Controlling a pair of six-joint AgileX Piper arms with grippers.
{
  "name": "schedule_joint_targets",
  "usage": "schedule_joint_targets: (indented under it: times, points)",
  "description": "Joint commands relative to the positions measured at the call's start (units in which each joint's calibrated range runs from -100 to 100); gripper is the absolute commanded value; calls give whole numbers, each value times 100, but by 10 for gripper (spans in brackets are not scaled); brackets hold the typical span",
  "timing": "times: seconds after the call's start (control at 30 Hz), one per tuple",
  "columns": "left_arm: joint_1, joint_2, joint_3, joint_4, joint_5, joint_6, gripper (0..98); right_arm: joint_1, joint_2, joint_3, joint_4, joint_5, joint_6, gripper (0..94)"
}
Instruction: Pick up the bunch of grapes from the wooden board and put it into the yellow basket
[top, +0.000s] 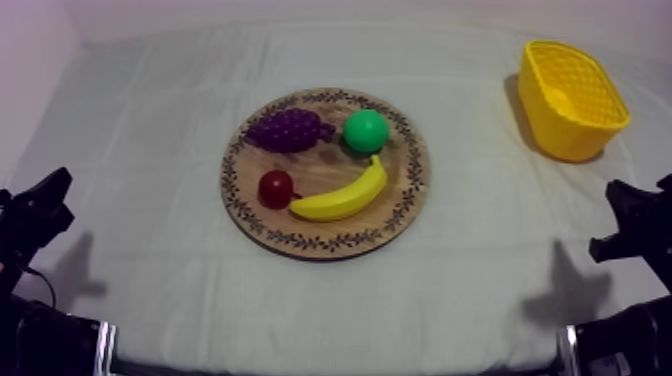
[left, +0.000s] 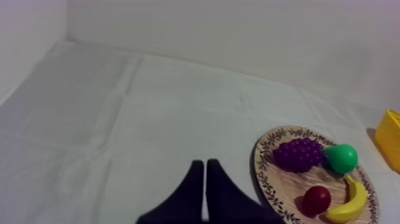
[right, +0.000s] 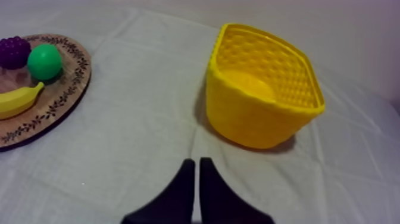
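A purple bunch of grapes (top: 288, 129) lies on the far left part of the round wooden board (top: 412, 190), in the middle of the table. The yellow basket (top: 570, 98) stands empty at the far right. My left gripper (top: 48, 200) hovers above the table at the left edge, shut on nothing, well short of the board. My right gripper (top: 625, 205) hovers above the table at the right edge, shut too, nearer than the basket. From the left wrist, the grapes (left: 297, 154) lie on the board (left: 269, 179) beyond the fingertips (left: 205, 164). From the right wrist, the basket (right: 262, 89) stands ahead of the fingertips (right: 196, 162).
On the board with the grapes are a green pear (top: 366, 130), a small red fruit (top: 276, 188) and a banana (top: 345, 197). Grey-white cloth covers the table; a pale wall runs along the back.
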Motion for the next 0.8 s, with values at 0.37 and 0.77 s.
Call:
schedule_joint_targets:
  times: [0.37,0.77]
  points:
    - [-3,0,-3,2,2,1,1,2,-1,2,-3,-1,-139,4]
    - [-3,0,-3,2,2,1,1,9,-1,2,-3,-1,-19,4]
